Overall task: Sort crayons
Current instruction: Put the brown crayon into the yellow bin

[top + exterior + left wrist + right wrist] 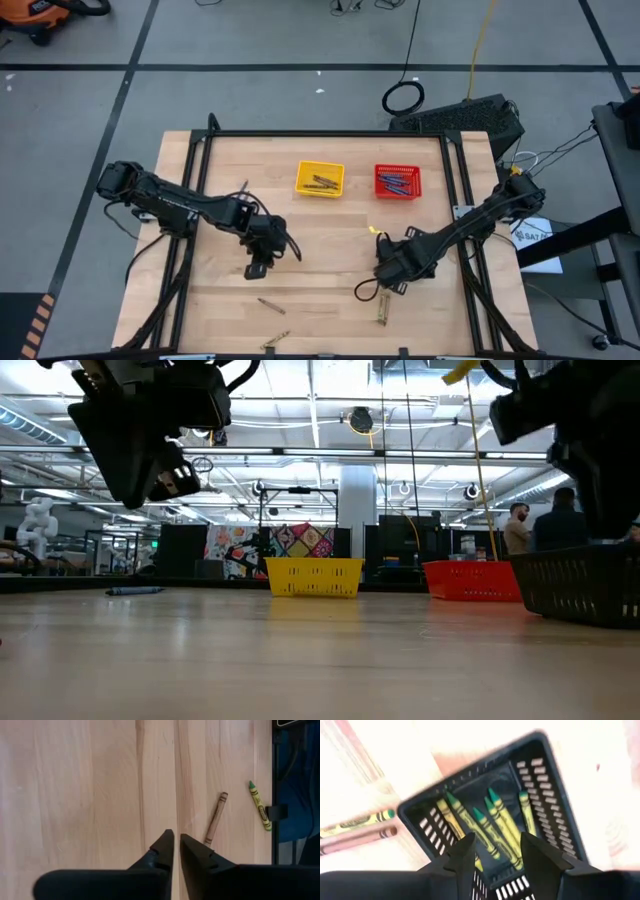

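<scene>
My right gripper (495, 845) is open and empty. It stands over a black mesh basket (545, 785) that holds several yellow-green crayons (490, 827); the basket also shows in the low view (580, 585). In the high view the right gripper (385, 278) is at the table's right near part. My left gripper (176, 842) is shut and empty above bare wood at the table's left middle (258, 265). A brown crayon (216, 818) and a yellow-green crayon (260, 805) lie flat on the table on the near side of it.
A yellow basket (320, 179) and a red basket (398, 182), each holding crayons, stand at the table's far middle. Loose crayons lie near the front edge (270, 305), (276, 341), beside the black basket (355, 823), (357, 840), and one dark crayon at the far left (243, 187).
</scene>
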{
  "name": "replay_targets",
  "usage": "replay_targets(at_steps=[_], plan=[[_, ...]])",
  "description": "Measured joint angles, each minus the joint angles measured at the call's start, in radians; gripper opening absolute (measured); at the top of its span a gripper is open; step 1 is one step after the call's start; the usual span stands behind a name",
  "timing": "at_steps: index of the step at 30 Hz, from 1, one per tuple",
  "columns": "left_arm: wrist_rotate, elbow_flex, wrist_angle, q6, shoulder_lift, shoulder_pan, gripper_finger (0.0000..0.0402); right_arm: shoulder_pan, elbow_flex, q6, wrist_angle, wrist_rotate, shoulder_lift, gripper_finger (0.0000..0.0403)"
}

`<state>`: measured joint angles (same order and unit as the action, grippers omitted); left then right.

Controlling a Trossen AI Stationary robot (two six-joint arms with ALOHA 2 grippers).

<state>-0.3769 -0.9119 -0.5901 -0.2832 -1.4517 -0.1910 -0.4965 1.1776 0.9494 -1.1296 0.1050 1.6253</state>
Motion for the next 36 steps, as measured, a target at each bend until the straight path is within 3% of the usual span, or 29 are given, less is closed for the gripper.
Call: replay_targets(at_steps=[3,8,11,24,30,36], plan=[[-0.007,0.000,0.000,0.001,0.000,-0.002,0.0063,0.000,0.023,-0.022,-0.001,0.037,0.000,0.0144],[0.071,0.000,-0.014,-0.032,0.000,-0.027,0.0099,0.001,0.053,-0.071,-0.001,0.111,0.000,0.0144],[0.082,0.000,-0.026,-0.022,0.000,-0.079,0.0102,0.013,0.065,-0.114,0.000,0.131,0.000,0.0144],[0.325,0.000,0.017,-0.102,-0.005,-0.305,0.0103,0.102,0.075,-0.132,-0.004,0.132,0.000,0.0144],[0.364,0.000,0.170,-0.096,-0.083,-0.389,0.0103,0.103,0.075,-0.132,-0.007,0.129,0.000,0.0144],[0.367,-0.017,0.191,-0.104,-0.182,-0.432,0.0102,0.103,0.075,-0.132,-0.011,0.127,0.000,0.0144]])
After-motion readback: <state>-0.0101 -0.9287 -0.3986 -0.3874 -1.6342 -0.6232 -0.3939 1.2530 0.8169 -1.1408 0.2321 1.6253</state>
